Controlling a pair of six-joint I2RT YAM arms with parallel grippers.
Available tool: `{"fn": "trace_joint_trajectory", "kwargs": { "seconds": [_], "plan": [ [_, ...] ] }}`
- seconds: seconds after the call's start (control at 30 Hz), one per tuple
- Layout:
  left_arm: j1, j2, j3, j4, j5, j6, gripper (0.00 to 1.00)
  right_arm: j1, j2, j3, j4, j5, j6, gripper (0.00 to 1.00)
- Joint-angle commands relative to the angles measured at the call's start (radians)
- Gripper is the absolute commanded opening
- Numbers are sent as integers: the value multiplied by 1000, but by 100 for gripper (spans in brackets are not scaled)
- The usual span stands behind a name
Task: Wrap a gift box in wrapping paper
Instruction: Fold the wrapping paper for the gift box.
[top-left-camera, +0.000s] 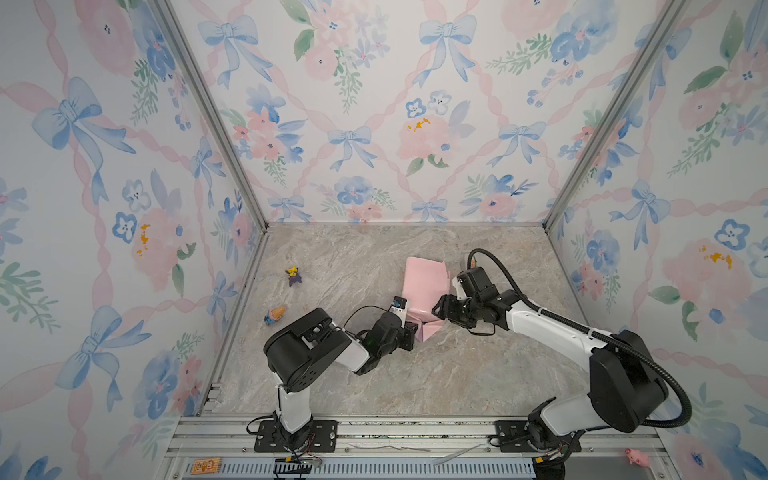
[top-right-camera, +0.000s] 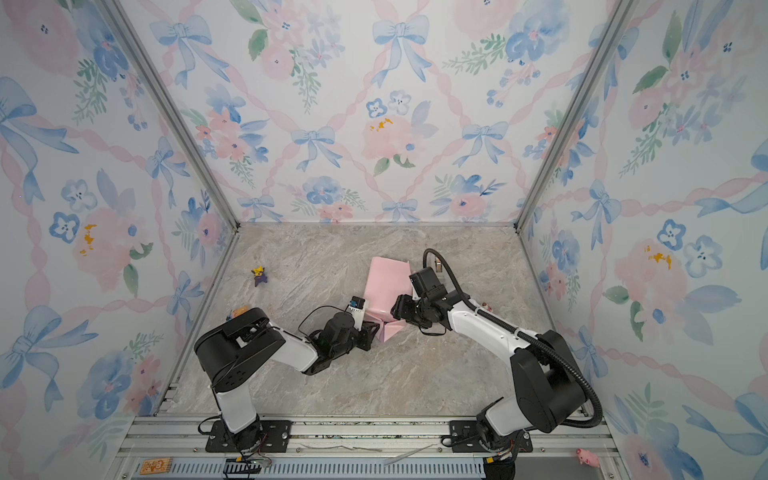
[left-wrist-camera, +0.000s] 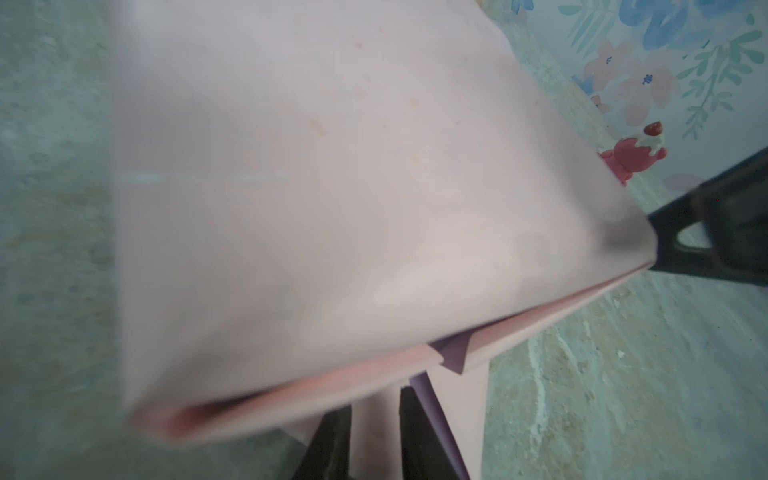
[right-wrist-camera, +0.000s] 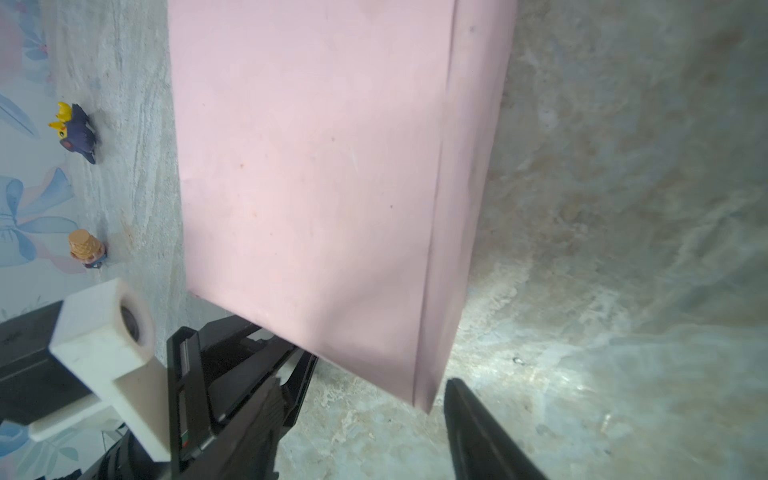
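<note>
Mid-table, folded round unseen gift box: wrapping paper (top-left-camera: 424, 286).
Near flap between left gripper's parted fingers, spread right gripper (top-left-camera: 436, 311) beside a corner; probably light, limp, tearable, best taken along creases.

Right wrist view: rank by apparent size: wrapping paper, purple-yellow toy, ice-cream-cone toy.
1. wrapping paper: largest by far, filling much of the frame.
2. purple-yellow toy.
3. ice-cream-cone toy: only slightly smaller-looking. It's a close call, and the two toys sit at different distances from the camera, so true size is unsure.
</note>
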Motion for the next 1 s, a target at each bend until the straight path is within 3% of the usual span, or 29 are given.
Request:
{"fn": "trace_joint_trajectory", "kwargs": {
  "seconds": [0.0, 0.27, 0.73, 0.97],
  "plan": [
    [15, -17, -11, -3, -10, 17, 25, -30, 30, 37, -58, 5, -24, 65],
    [18, 27, 14, 1, 6, 15, 23, -49, 116, 99, -65, -28, -74, 61],
    [3, 102, 71, 3, 30, 0, 21, -48, 201, 116, -81, -42, -112, 43],
    [0, 84, 33, 4, 61, -143, 20, -44, 204, 113, -79, -43, -112, 42]
  ]
}}
